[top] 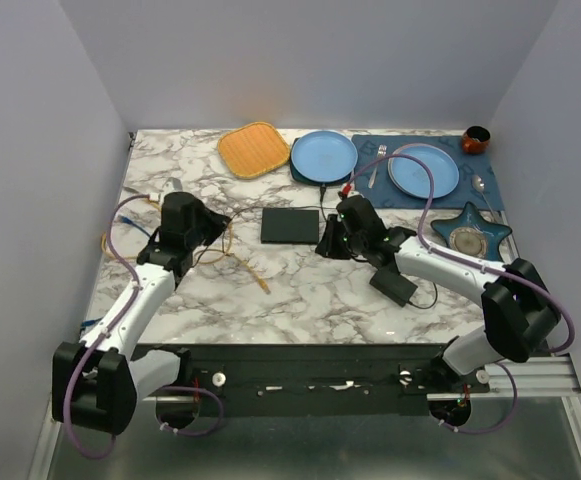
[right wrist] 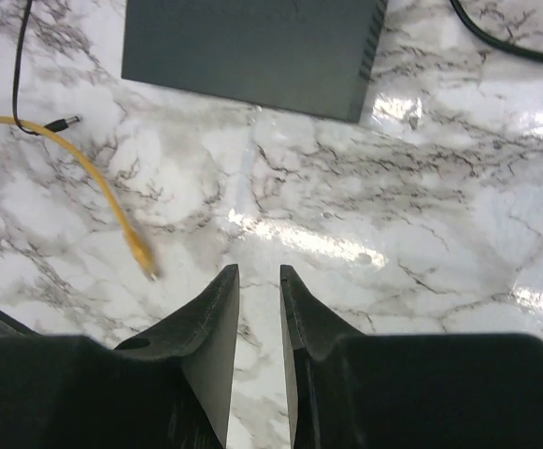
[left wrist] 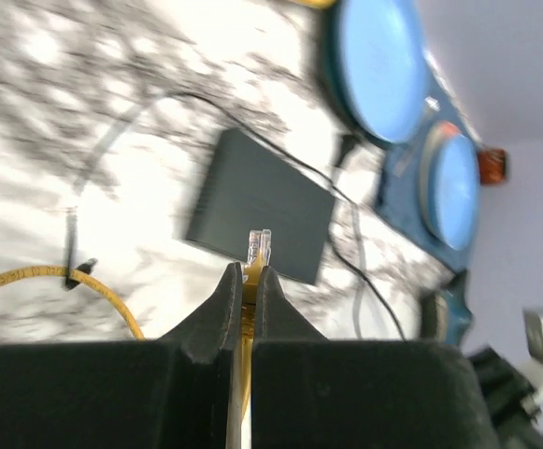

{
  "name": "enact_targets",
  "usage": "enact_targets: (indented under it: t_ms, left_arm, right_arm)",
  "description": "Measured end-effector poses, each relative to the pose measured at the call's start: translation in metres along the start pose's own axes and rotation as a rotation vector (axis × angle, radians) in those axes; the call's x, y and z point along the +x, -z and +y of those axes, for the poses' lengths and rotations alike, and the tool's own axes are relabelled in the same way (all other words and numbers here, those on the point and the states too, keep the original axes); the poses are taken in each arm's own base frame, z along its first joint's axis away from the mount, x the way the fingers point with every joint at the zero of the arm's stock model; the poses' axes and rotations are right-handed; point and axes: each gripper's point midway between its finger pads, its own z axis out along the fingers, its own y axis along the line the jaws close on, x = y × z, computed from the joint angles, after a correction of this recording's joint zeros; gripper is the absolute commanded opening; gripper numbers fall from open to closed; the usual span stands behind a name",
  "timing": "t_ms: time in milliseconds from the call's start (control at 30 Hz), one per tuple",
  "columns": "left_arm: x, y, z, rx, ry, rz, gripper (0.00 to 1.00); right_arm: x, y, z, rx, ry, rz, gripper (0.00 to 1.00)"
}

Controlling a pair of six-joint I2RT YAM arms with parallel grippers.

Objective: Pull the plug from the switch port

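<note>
Left wrist view: the left gripper (left wrist: 250, 281) is clamped on the plug (left wrist: 258, 245), clear of the switch (left wrist: 262, 210) at its twelve o'clock. The right gripper (right wrist: 258, 281) stands slightly apart, empty. Extraction looks done; only release remains.

Plain lavender-grey walls (top: 30, 120) enclose a white, grey-veined marble tabletop (top: 300, 290); bright overhead glare streaks its glossy surface.

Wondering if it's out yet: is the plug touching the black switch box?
Apart. Top view shows bare marble between the switch and the left gripper, which pinches the plug.
</note>
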Motion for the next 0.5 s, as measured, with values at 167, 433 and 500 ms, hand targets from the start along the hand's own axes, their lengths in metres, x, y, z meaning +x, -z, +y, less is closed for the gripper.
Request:
enact_targets:
  t_ms: [167, 433, 500]
  left_arm:
    - [-0.068, 0.026, 0.031, -0.203, 0.019, -0.122, 0.0]
    - [-0.185, 0.068, 0.058, -0.409, 0.103, -0.415, 0.08]
    - [-0.185, 0.057, 0.088, -0.498, 0.128, -0.396, 0.32]
  right_arm:
    - [0.007, 0.008, -0.006, 0.002, -0.009, -0.001, 0.32]
    - [-0.005, 0.017, 0.003, -0.032, -0.009, -0.045, 0.32]
    - [-0.003, 0.018, 0.002, -0.031, -0.005, -0.044, 0.32]
